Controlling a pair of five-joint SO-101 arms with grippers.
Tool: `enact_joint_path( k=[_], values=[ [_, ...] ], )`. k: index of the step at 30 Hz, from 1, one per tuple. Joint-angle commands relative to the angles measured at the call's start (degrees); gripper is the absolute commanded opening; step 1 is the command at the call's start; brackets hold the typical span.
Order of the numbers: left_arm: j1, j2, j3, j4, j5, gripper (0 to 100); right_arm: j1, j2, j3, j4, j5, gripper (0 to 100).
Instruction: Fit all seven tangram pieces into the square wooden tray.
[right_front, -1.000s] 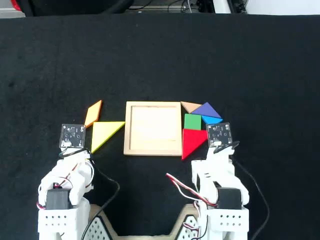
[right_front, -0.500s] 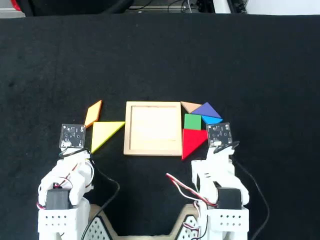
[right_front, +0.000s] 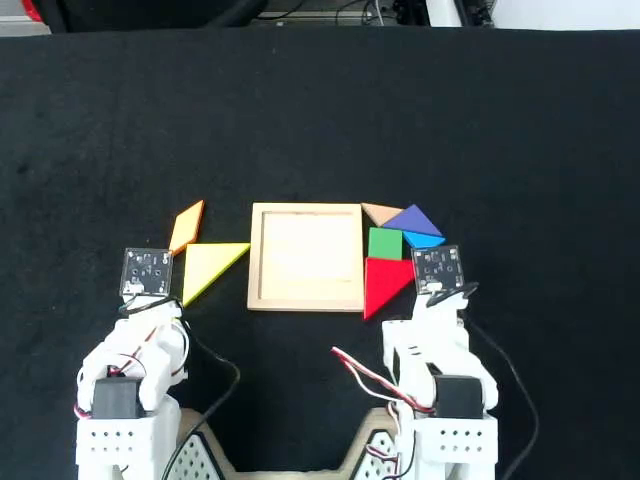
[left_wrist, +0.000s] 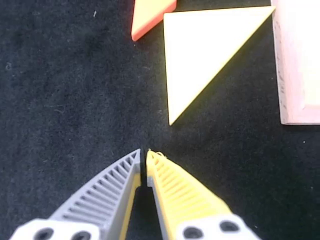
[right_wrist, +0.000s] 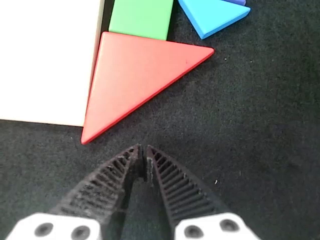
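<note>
Looking down over the counter (right_front: 320, 120), I see the square wooden tray (right_front: 305, 302) unfilled, with pieces lying on both sides of it. The red triangle (right_wrist: 135, 75) lies just ahead of the right tool (right_wrist: 143, 152), one short side against the tray and its long edge slanting away. The yellow triangle (left_wrist: 200, 55) sits just ahead of the left tool (left_wrist: 144, 159), a corner pointing back at it. Both tools are closed on nothing, the arms folded low by their bases. I judge each arm is well placed for its own side.
</note>
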Motion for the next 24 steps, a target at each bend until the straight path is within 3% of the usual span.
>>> enact_joint_path(
  k=[1,10,13,17,24],
  values=[
    [0.48,-0.35,1.19,0.35,0.18,3,-0.62,-2.95,0.04,0.26,-0.62,1.3],
    [3.21,-0.70,-1.01,-0.18,-0.09,3,-0.62,-2.95,0.04,0.26,-0.62,1.3],
    [-0.75,-1.67,-6.46,-0.88,-0.18,3,-0.70,-2.95,0.04,-0.79,-0.35,1.5],
    [-3.91,-1.67,-7.52,-7.12,-0.35,3,-0.26,-2.95,0.04,-10.11,-0.62,1.5],
    [-5.67,-1.67,-8.04,-10.81,-20.13,3,-0.53,-2.95,0.04,-21.36,-0.26,1.5]
  ],
)
